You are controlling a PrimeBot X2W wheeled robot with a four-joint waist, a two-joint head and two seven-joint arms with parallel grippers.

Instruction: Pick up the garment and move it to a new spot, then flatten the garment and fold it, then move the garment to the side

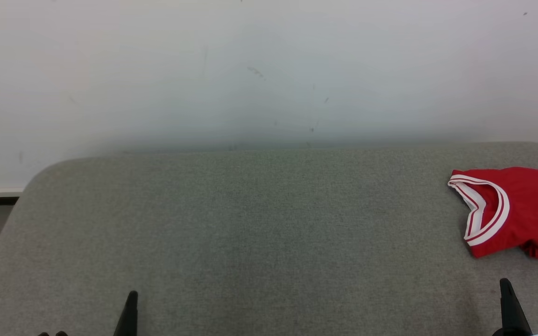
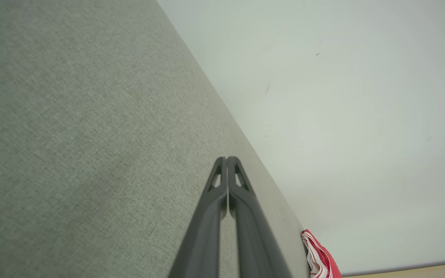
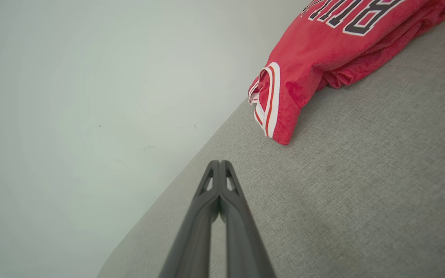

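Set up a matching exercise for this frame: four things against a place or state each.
Things:
1. red jersey
2. left gripper
3. right gripper
4. white wall

Places or states:
A. shut, empty, jersey close ahead
B. behind the grey upholstered surface
C. shut, empty, far from the jersey
D. lying at the surface's right end

Pairs: 1-D, 2-C, 3-A, 4-B

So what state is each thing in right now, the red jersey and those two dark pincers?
Red jersey: lying doubled over at the right side of the grey padded surface, collar opening toward the middle, held by nothing.
Left gripper: shut, holding nothing, over the surface.
Right gripper: shut, holding nothing, short of the jersey and not touching it.
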